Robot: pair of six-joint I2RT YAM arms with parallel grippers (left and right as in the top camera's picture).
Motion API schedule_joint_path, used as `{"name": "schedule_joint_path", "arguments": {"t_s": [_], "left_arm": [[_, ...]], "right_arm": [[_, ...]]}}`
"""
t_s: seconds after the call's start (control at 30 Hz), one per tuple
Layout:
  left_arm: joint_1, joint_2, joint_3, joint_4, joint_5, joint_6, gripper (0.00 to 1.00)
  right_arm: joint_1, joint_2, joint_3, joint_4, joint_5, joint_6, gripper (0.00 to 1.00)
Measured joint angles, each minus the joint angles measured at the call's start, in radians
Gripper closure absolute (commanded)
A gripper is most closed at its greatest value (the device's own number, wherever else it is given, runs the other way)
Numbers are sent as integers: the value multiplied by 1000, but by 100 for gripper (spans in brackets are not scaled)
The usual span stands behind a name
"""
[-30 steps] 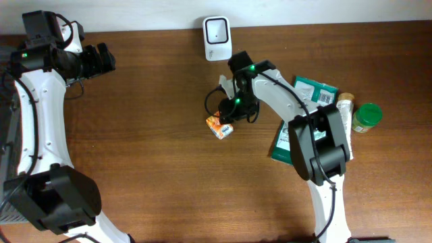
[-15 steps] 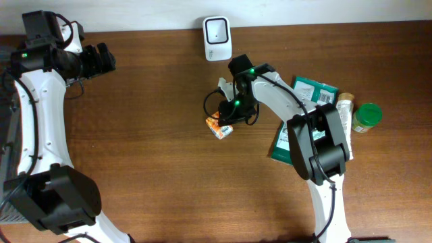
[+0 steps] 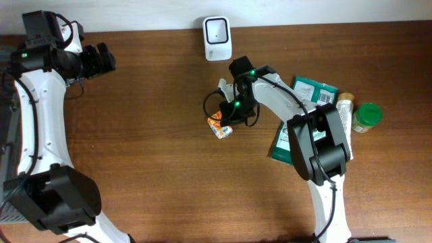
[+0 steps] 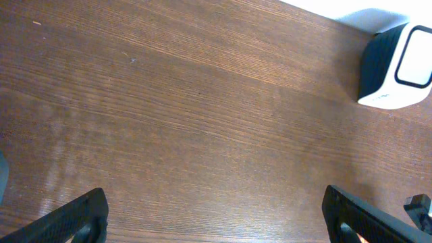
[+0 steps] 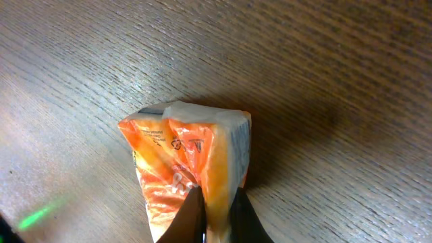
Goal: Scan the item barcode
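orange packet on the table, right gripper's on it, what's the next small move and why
Probably a short lift straight up. The right gripper is shut on a fold of the orange crinkled plastic packet, which lies on the brown wooden table, and the white box-shaped scanner stands apart at the far edge.

One scanner, one orange packet, one jar
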Motion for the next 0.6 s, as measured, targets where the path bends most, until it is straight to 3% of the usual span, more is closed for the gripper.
{"name": "schedule_joint_path", "arguments": {"t_s": [0.6], "left_arm": [[0,0,0,0,0,0,1]], "right_arm": [[-80,-21,-20,-35,-491,-35,96]]}}
